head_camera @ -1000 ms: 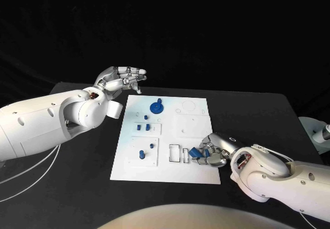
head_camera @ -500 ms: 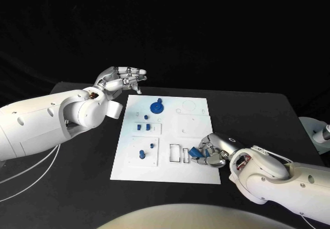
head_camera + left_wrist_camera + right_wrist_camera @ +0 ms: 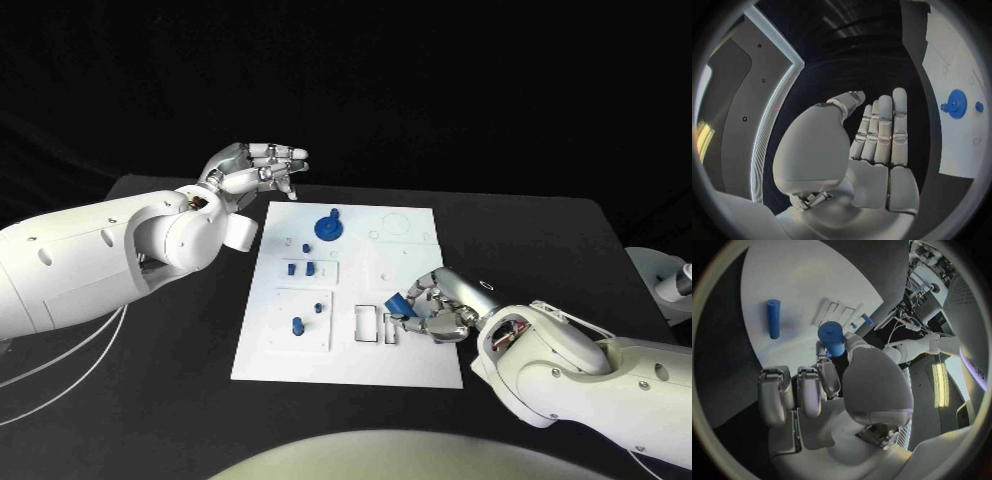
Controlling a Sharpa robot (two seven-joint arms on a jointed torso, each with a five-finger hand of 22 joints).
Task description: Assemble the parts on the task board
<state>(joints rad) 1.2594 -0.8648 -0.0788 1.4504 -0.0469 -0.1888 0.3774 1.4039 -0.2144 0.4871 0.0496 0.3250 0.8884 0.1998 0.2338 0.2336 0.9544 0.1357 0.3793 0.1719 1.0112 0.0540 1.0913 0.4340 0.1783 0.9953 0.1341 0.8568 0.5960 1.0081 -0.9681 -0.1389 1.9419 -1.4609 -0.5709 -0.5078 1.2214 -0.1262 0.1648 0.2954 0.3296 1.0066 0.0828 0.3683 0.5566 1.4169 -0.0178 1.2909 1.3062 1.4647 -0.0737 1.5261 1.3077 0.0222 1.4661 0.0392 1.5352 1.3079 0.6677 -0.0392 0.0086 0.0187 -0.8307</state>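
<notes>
The right hand (image 3: pixel 437 312), grasping a small blue plastic peg (image 3: pixel 392 303), has shifted toward the white task board's (image 3: pixel 418 365) slots, nearing insertion; the left hand (image 3: pixel 260 165) hovers released

another blue cylinder on the board near the right robot hand (image 3: pixel 433 312); blue gear (image 3: pixel 330 226) stands far.

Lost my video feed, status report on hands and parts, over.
Left hand open, raised beyond the task board. Right hand pinching a blue peg above the board's rectangular slots. Nothing in the way.
</notes>
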